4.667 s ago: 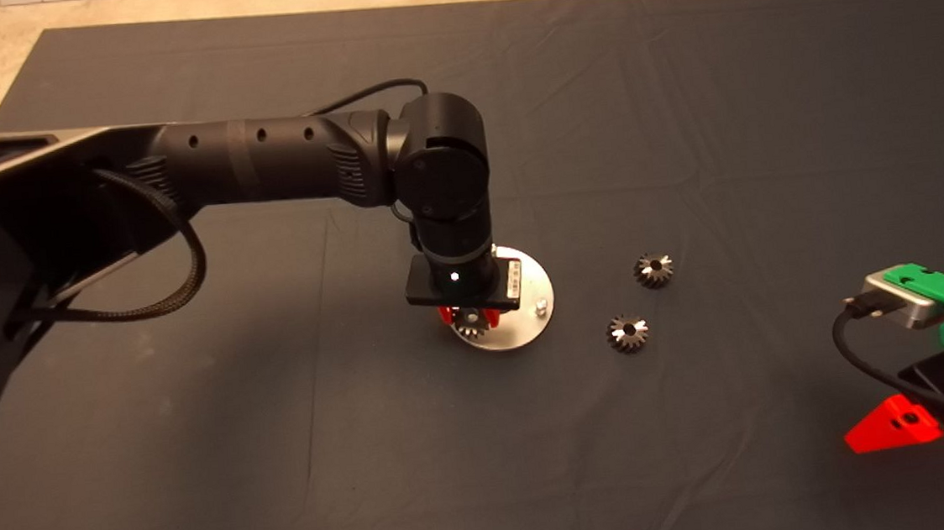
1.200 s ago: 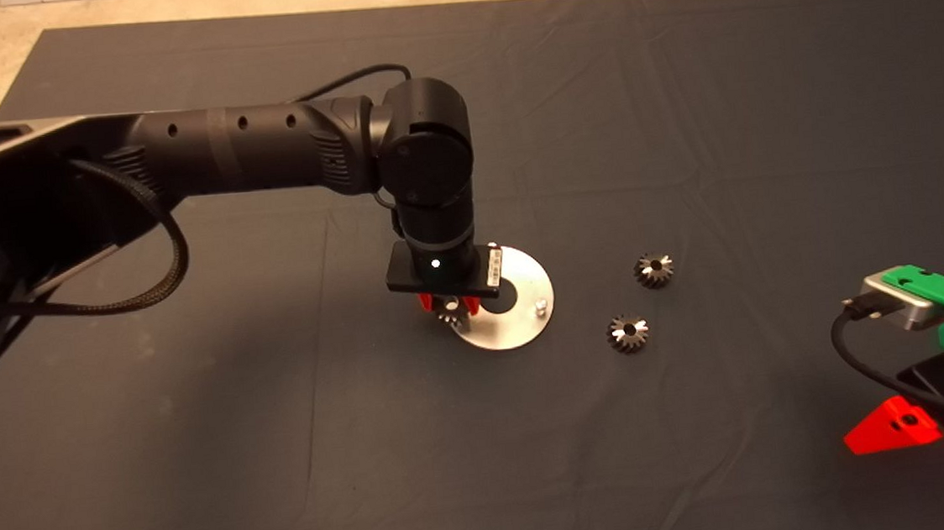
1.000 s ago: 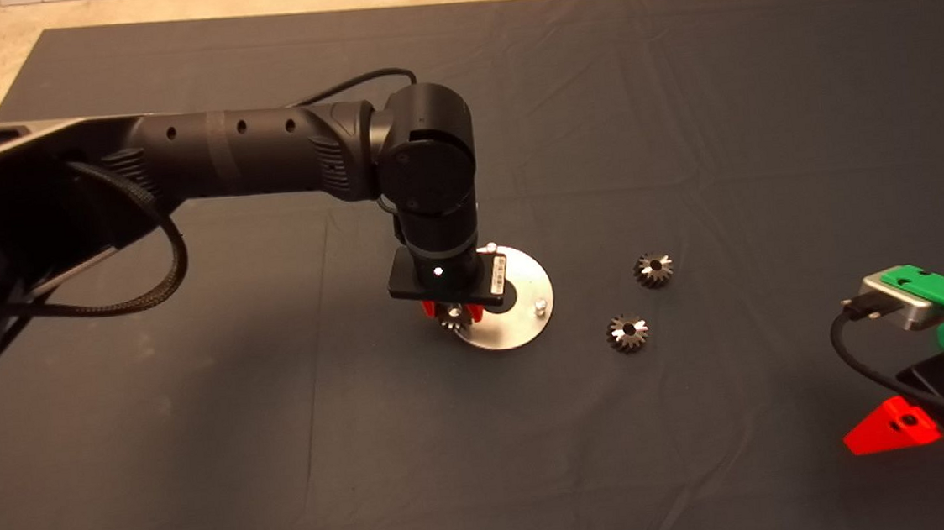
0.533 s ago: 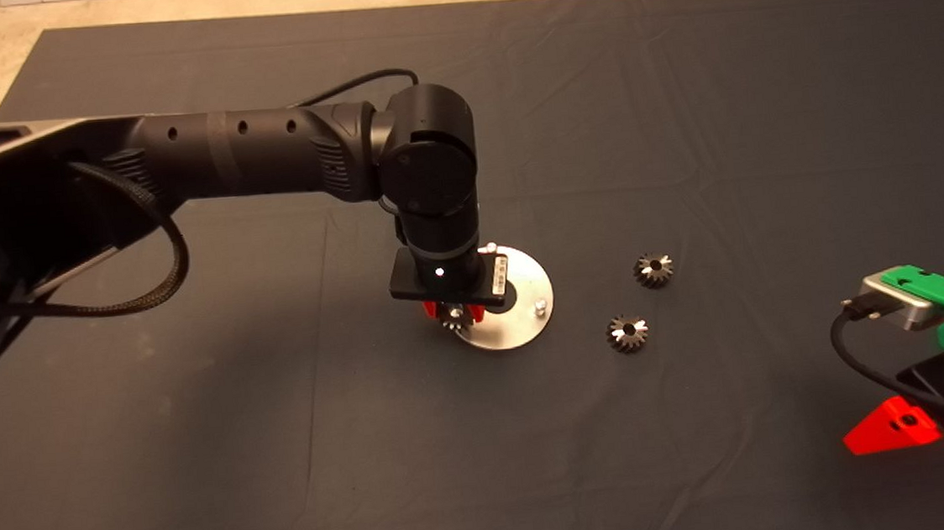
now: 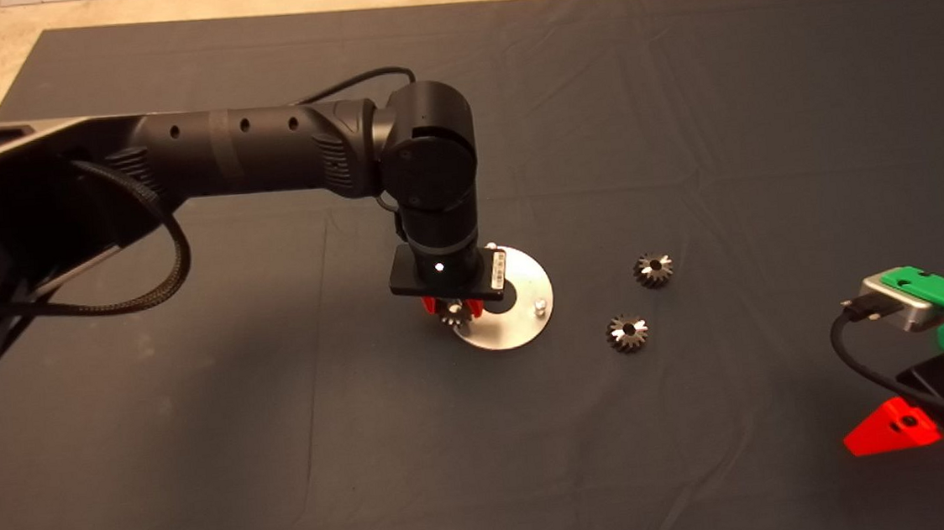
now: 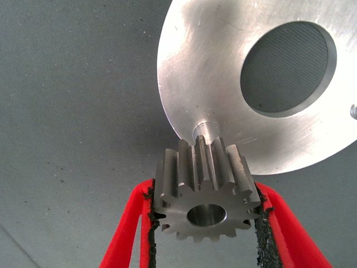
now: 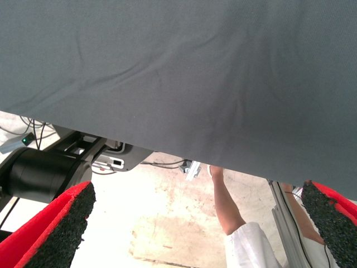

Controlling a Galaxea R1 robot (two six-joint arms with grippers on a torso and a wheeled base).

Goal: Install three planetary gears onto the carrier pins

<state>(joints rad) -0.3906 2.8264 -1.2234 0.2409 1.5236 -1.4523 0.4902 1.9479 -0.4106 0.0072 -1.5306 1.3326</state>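
My left gripper (image 5: 451,307) (image 6: 206,223) is shut on a planetary gear (image 6: 205,196) (image 5: 454,316), holding it by its toothed sides just above a carrier pin (image 6: 204,128) at the left rim of the round silver plate (image 5: 519,329) (image 6: 223,72). Another pin (image 5: 540,305) stands at the plate's right rim and a further one (image 5: 491,247) peeks out by the wrist. Two loose gears (image 5: 653,269) (image 5: 627,333) lie on the mat right of the plate. My right gripper (image 5: 893,426) waits open at the lower right edge.
The dark mat (image 5: 679,114) covers the table, with a bare floor strip beyond its far edge. The right wrist view shows the mat's edge, equipment on the floor and a person's leg (image 7: 226,204) beyond it.
Since 4.7 s ago the left gripper has shifted the gear left, from over the plate to its left rim. In the last second it has barely moved. The right arm is unmoved.
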